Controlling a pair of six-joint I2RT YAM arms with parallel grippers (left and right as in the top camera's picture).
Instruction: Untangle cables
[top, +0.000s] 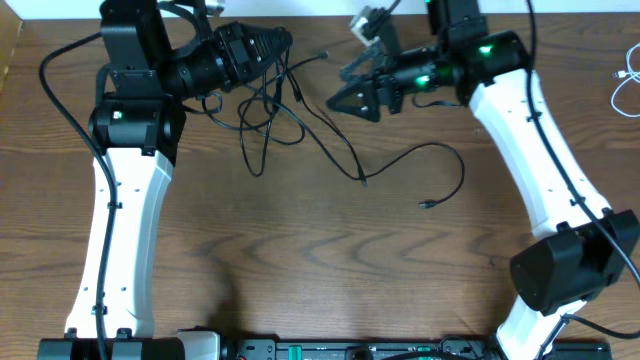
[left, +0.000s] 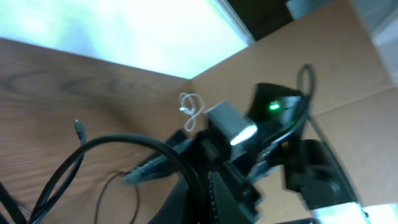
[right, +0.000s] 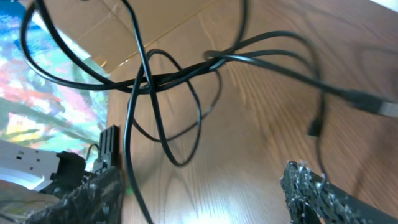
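Observation:
The black cables (top: 268, 105) hang as a loose tangle from my left gripper, above the table. One strand runs right to a small plug (top: 428, 205). My left gripper (top: 278, 42) is shut on a black cable (left: 180, 162), which passes between its jaws (left: 205, 208) and is held above the table. My right gripper (top: 338, 87) is open just right of the tangle. Black loops (right: 168, 81) hang ahead of its spread fingers (right: 202, 196), one strand close by the left finger. A white cable (top: 625, 85) lies apart at the far right edge and also shows in the left wrist view (left: 191, 111).
Cardboard walls stand at the left and right ends of the table. A white part of my left arm shows and colourful material (right: 37, 93) lies beyond the table's edge in the right wrist view. Both arm bases stand at the front edge.

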